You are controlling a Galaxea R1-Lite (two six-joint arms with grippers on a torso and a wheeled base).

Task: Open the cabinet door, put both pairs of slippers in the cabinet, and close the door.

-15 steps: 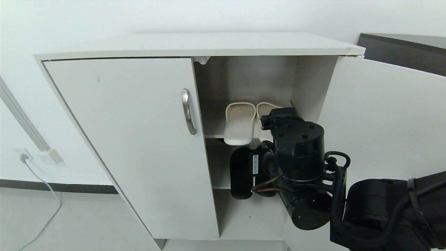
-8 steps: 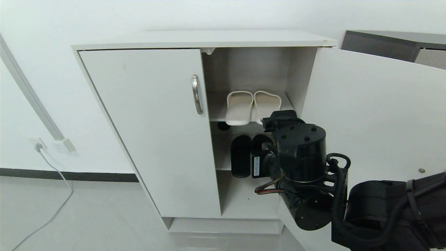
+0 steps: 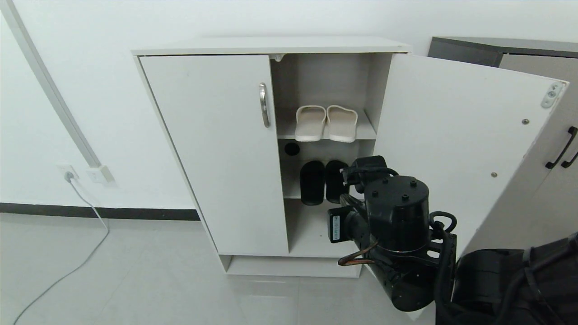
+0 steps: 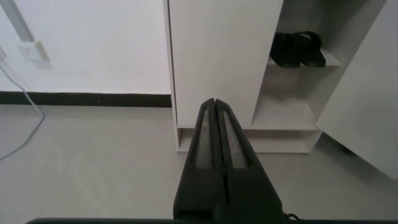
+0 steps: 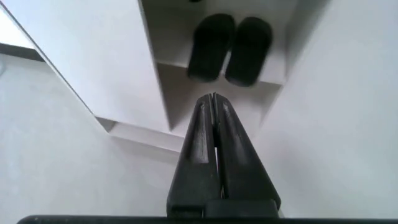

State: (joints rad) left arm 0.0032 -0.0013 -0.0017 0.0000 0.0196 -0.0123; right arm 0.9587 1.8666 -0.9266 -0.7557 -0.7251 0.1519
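Observation:
The white cabinet (image 3: pixel 271 45) has its left door (image 3: pixel 216 149) closed and its right door (image 3: pixel 451 135) swung wide open. A pair of white slippers (image 3: pixel 326 123) lies on the upper shelf. A pair of black slippers (image 3: pixel 318 181) lies side by side on the shelf below, also seen in the right wrist view (image 5: pixel 230 46) and the left wrist view (image 4: pixel 298 50). My right gripper (image 5: pixel 213 98) is shut and empty, out in front of the open side and below the black slippers. My left gripper (image 4: pixel 214 102) is shut and empty above the floor, well short of the cabinet.
The left door carries a metal handle (image 3: pixel 264 104). A grey cabinet (image 3: pixel 555 149) with black handles stands just behind the open door's edge. A wall socket (image 3: pixel 67 174) with a cable trailing over the floor is at the left. The tiled floor (image 3: pixel 135 280) spreads in front.
The head camera has backed away from the cabinet, so it looks smaller and farther. My right arm has drawn back from the black slippers' shelf, leaving both black slippers lying there.

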